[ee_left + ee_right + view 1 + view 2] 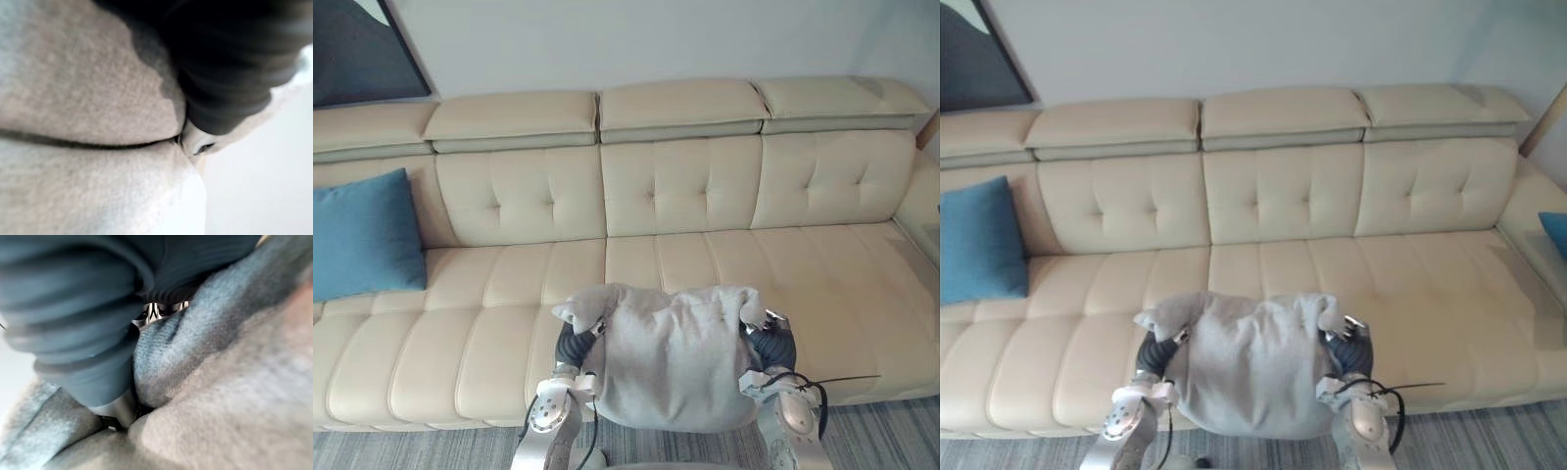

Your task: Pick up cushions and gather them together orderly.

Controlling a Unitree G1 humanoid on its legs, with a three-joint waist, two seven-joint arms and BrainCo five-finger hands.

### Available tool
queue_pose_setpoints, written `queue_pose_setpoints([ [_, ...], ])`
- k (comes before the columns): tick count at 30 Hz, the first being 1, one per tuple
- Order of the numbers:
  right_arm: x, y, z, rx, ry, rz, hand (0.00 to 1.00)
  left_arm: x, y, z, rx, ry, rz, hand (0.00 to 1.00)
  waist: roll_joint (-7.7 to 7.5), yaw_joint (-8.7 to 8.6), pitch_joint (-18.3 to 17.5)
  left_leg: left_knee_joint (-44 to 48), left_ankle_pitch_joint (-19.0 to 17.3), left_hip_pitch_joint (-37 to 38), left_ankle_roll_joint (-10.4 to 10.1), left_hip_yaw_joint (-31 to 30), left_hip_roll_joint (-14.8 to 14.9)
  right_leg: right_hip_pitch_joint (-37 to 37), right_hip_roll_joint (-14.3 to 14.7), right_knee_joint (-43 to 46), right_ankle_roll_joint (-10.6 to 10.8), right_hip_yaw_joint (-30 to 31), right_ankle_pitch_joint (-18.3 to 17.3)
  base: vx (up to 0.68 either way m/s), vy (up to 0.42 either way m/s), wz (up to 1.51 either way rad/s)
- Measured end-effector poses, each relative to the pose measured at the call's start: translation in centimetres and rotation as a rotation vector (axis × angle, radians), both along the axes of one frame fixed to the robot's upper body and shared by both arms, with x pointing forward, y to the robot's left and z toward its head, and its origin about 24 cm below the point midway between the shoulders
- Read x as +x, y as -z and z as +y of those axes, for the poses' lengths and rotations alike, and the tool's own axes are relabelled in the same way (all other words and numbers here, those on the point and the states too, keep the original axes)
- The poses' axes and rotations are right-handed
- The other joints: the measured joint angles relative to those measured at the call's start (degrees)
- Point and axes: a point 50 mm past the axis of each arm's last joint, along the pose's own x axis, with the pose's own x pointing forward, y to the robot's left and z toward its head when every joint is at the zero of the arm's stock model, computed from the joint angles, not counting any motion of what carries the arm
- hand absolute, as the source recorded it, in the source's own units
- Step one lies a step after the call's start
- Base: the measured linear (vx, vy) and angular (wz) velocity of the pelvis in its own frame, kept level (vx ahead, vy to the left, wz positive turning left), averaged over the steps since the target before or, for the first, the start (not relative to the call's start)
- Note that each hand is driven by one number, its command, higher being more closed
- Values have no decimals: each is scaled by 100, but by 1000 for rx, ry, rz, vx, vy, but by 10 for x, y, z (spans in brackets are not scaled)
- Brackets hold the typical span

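Note:
A grey cushion (671, 362) hangs in front of the sofa's front edge, held up between my two hands. My left hand (574, 345) grips its left side and my right hand (771, 345) its right side, and the upper corners bunch over both. In the wrist views the cloth (88, 88) folds tightly round my left hand (230, 63), and more of the cushion (234, 382) wraps my right hand (73, 323). A blue cushion (362, 235) leans against the backrest at the sofa's far left. Another blue cushion (1555, 230) peeks in at the far right.
The long cream leather sofa (685, 186) spans the view, with bare seats between the two blue cushions. A dark framed picture (357, 49) hangs on the wall at upper left. Grey striped carpet (881, 436) lies before the sofa.

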Motion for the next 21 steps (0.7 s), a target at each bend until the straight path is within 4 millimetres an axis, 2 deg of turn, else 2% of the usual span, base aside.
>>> queue_pose_setpoints([
  [2,4,-3,1,-30,-1,-14,100,1,-1,0,3,-4,-2,100,1,2,-42,-120,41,77,64,-43,-92,145,-58,-226,70,-16,67,75,95,8],
  [5,21,-17,5,-82,7,-73,100,12,-10,-1,37,-25,-45,100,5,20,-56,-349,173,23,128,-105,-200,121,-134,-448,107,-82,179,33,67,14],
  [9,66,-43,17,-145,20,-179,100,46,-40,-3,66,-76,-171,100,-6,43,-52,-592,452,-423,159,-213,-239,-329,-132,-607,94,-133,414,-55,15,10],
  [10,84,-56,24,-182,26,-220,100,62,-56,-1,103,-104,-229,100,-12,49,-48,-650,583,-643,165,-229,-233,-566,-125,-607,86,-134,493,-99,-20,8],
  [12,103,-71,31,-203,30,-260,100,81,-73,2,146,-140,-293,100,-17,82,-37,-666,696,-879,156,-245,-213,-815,-102,-597,68,-137,570,-108,-36,6],
  [13,118,-83,34,-260,33,-285,100,98,-88,3,171,-168,-339,100,-18,132,-30,-667,791,-1059,153,-281,-196,-990,-86,-573,43,-162,616,-95,-43,7],
  [16,138,-107,35,-297,57,-336,100,122,-118,4,187,-213,-438,100,-12,204,6,-677,883,-1371,96,-377,-142,-1340,-28,-467,-5,-204,666,-137,-71,7],
  [19,161,-147,43,-345,105,-430,100,148,-162,8,197,-277,-552,100,-4,206,244,-936,1147,-1602,49,-410,-113,-1781,4,-295,-43,-209,724,-141,-63,1],
  [21,174,-184,44,-399,161,-516,100,164,-197,10,206,-321,-642,100,7,200,515,-1144,1348,-1773,13,-442,-105,-2097,46,-193,-65,-186,795,-148,-50,-2],
])
